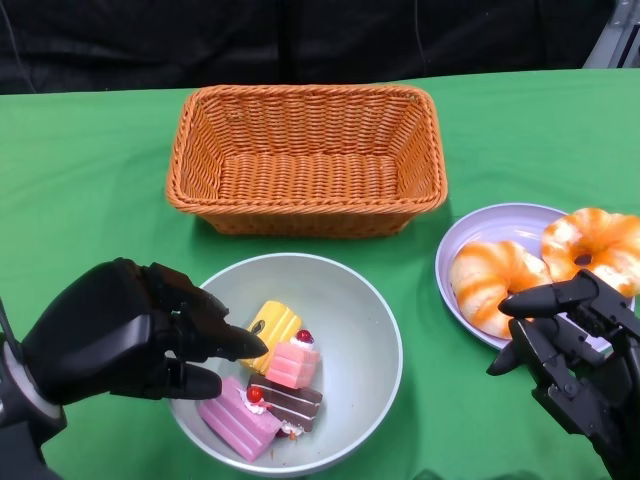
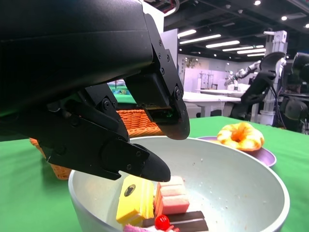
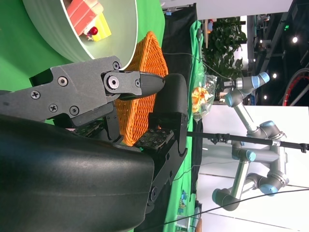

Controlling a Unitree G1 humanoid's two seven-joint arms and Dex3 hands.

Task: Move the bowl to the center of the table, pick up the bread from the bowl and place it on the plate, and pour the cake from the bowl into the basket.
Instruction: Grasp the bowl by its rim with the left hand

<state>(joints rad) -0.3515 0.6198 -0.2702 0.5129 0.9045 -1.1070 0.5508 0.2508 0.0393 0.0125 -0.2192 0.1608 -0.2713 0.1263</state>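
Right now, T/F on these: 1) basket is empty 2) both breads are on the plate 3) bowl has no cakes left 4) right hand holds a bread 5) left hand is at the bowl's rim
1) True: the basket holds nothing.
2) True: both breads lie on the plate.
3) False: the cakes are in the bowl.
4) False: the right hand is nearly closed beside the plate, holding nothing.
5) True: the left hand sits at the bowl's rim, fingers over its edge.

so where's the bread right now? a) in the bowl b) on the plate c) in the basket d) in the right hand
b: both pieces of bread lie on the plate, while the bowl holds only cakes.
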